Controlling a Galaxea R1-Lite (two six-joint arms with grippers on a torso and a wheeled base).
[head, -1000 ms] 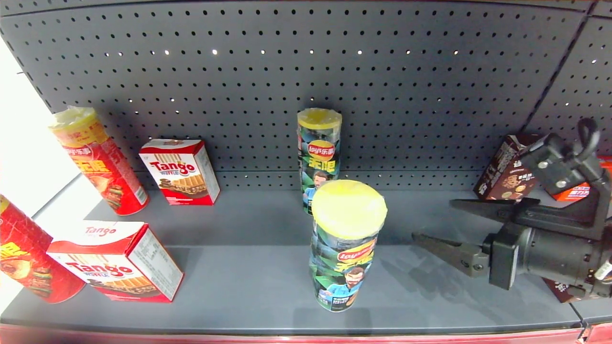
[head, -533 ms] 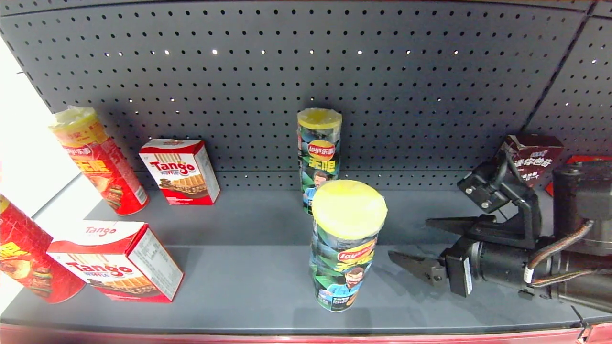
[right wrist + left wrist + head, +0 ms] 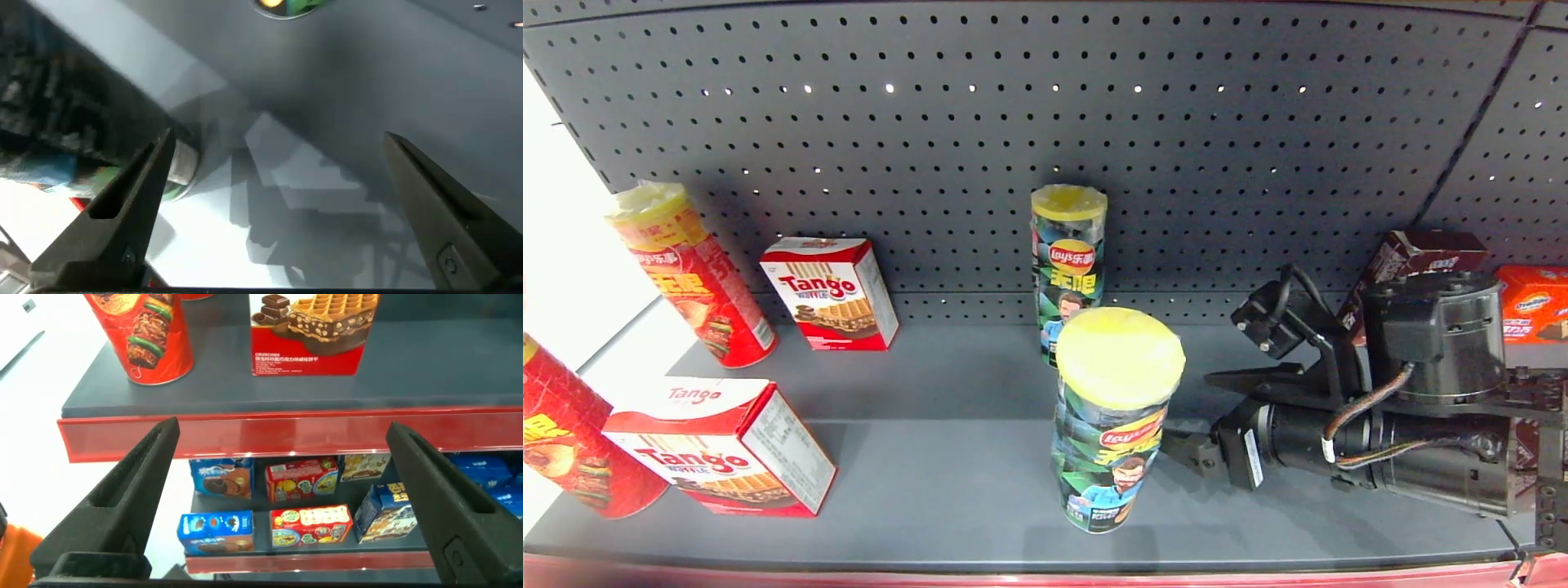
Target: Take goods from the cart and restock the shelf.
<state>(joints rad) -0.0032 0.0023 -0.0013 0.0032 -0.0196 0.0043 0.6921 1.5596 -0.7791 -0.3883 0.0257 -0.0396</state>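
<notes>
Standing upright near the front of the grey metal shelf, the tall green yellow-lidded chip can has the right gripper just beside it, jaws apart, empty. A sideways nudge from its finger could topple the can. The left gripper, jaws also apart, faces the shelf's front.
</notes>
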